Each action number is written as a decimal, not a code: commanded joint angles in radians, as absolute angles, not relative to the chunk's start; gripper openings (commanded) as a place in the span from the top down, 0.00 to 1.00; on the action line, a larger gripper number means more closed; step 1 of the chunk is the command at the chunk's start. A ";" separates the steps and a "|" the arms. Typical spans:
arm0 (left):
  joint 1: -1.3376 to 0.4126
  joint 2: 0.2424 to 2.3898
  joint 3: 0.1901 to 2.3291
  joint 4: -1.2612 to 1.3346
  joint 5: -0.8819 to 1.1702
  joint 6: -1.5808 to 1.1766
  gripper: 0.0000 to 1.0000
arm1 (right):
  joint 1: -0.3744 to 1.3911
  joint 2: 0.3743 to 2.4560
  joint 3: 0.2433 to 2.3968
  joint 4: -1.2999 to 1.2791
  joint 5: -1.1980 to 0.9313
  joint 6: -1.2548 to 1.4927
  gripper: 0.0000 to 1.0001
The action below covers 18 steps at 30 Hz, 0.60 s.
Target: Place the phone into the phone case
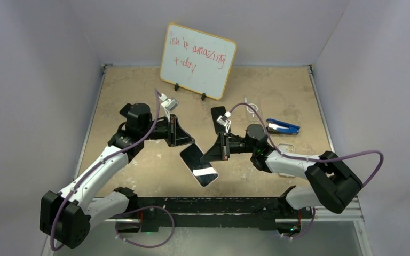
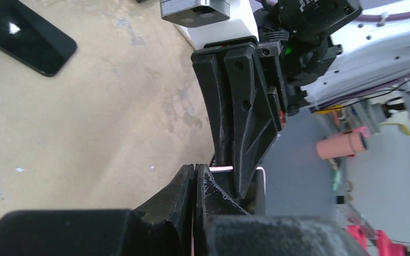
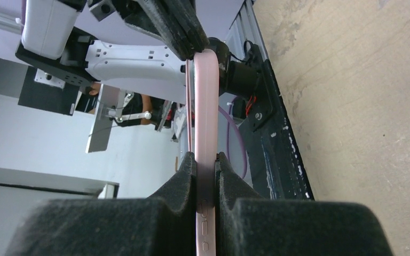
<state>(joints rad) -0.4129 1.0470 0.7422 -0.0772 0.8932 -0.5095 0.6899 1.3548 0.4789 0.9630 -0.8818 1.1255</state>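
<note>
Around my work there is a whiteboard [image 1: 197, 60] with red writing propped at the back of the worktop [image 1: 133, 90]. A black handset [image 2: 21, 32] lies flat behind the right wrist, and a blue object [image 1: 283, 127] lies further right. None of them touch the arms or sit between the two pincers.

The phone [image 1: 198, 166] is at the near middle, dark screen up and pink at the rim, slanting between both pincers. My right pincer [image 3: 206, 162] is pinching its thick pink edge, a finger on each face. My left pincer [image 2: 194, 173] meets it from the opposite end. Its fingers are pressed together on a thin pink strip [image 3: 187, 106] running alongside that edge. I cannot tell whether the strip is the case.

Both arms bend inward from their bases with elbows out. The wrists are turned so the pincers face each other, nearly tip to tip.
</note>
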 commanded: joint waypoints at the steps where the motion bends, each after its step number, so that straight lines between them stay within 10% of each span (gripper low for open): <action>1: -0.459 0.981 0.783 -0.192 0.775 -0.343 1.00 | 0.695 1.369 0.530 1.065 -0.849 1.180 1.00; 7: -0.460 0.981 0.785 -0.193 0.802 -0.353 0.99 | 0.696 1.418 0.511 1.094 -0.832 1.174 1.00; 12: -0.460 1.003 0.828 -0.245 0.795 -0.347 0.55 | 0.695 1.396 0.513 1.108 -0.878 1.122 1.00; 18: -0.460 1.076 0.896 -0.355 0.828 -0.244 0.38 | 0.698 1.356 0.526 1.045 -0.935 1.066 1.00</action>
<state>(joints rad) -0.4595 1.0237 0.8242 -0.2871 0.7967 -0.3294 0.6952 1.4166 0.4789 0.9924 -0.8673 1.1110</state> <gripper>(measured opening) 0.572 0.078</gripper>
